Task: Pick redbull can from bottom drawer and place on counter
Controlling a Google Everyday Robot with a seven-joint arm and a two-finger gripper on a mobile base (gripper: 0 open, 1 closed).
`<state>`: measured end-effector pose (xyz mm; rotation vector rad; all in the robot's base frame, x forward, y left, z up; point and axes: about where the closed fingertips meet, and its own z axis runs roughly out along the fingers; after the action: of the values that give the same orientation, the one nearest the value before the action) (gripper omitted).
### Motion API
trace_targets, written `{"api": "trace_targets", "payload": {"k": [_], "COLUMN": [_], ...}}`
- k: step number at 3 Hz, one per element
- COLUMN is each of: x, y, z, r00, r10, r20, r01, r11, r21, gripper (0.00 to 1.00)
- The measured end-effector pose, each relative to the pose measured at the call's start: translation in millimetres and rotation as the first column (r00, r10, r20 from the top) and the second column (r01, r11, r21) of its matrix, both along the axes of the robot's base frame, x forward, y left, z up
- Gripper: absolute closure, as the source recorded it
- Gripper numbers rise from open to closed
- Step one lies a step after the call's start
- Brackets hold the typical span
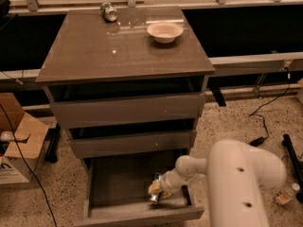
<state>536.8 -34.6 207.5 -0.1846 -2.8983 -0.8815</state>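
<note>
The bottom drawer (118,186) is pulled open, below two drawers that stand slightly open. My gripper (156,189) is inside it at the front right, reaching in from the right on my white arm (241,178). The redbull can (155,198) shows as a small silver and blue shape right at the gripper, just behind the drawer's front panel; most of it is hidden by the gripper. The counter (118,51) is the glossy grey-brown top of the cabinet.
A cream bowl (164,31) sits at the back right of the counter. A green-and-silver can (109,12) lies on its side at the back edge. A cardboard box (19,141) stands on the floor at left. Cables (265,122) and a small bottle (285,194) lie at right.
</note>
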Motion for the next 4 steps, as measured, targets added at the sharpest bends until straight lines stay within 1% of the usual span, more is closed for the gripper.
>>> {"api": "trace_targets", "payload": {"k": [1,2,3,4], "x": [-26.3,-43.9,-35.0,-55.5], "y": [-20.1,-49.8,-66.9,-65.8], "z": [60.4,162.2,251.3,342.4], "r00": [0.9945,0.9545,0.8894,0.8420], "r10": [0.075,0.162,0.213,0.206], "r20": [0.073,0.250,0.405,0.499], "r01": [-0.083,-0.211,-0.288,-0.293], "r11": [0.990,0.960,0.948,0.950], "r21": [0.116,0.185,0.134,0.103], "gripper": [1.00,1.00,1.00,1.00]}}
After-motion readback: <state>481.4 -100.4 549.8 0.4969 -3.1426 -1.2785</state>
